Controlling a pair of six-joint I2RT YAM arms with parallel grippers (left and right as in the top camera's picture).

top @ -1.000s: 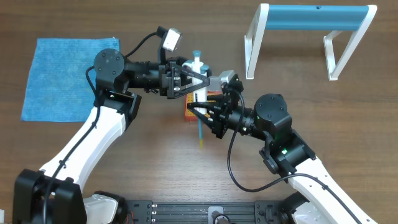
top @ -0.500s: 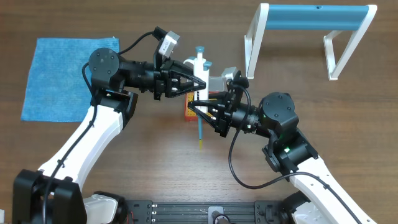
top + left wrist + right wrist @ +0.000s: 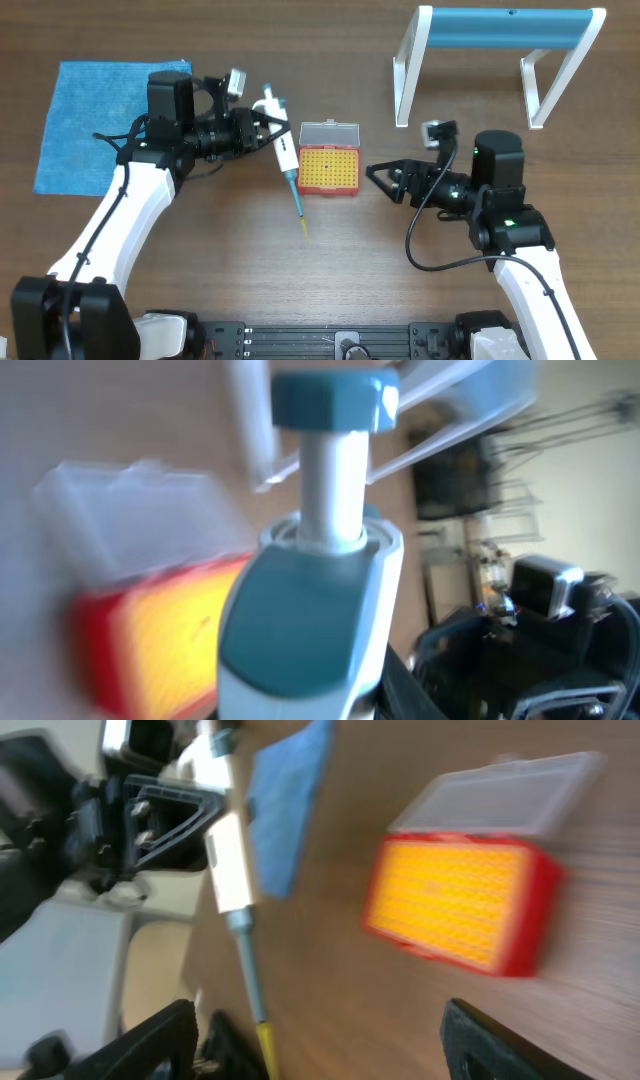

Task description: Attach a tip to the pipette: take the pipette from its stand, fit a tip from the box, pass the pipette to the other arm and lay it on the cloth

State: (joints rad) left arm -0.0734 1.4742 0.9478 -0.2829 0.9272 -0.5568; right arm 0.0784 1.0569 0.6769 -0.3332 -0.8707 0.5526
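The white and teal pipette [image 3: 286, 156] hangs tilted left of the tip box, a yellow tip [image 3: 305, 228] on its lower end. My left gripper [image 3: 264, 130] is shut on its upper body; in the left wrist view the pipette [image 3: 310, 610] stands close up with its plunger [image 3: 335, 400] on top. My right gripper [image 3: 378, 182] stands open just right of the red tip box [image 3: 329, 169], holding nothing. The right wrist view has the tip box [image 3: 455, 900], the pipette [image 3: 235, 870] in the left gripper [image 3: 150, 820], and the blue cloth [image 3: 290, 800] beyond.
The blue cloth [image 3: 100, 125] lies flat at the far left of the table. The white and blue pipette stand [image 3: 505, 30] is at the back right. The tip box's clear lid [image 3: 329, 132] lies open behind it. Bare wood stretches along the front.
The right gripper has let go of the pipette and drawn back to the right. The left arm has carried the pipette leftward, off the tip box toward the cloth.
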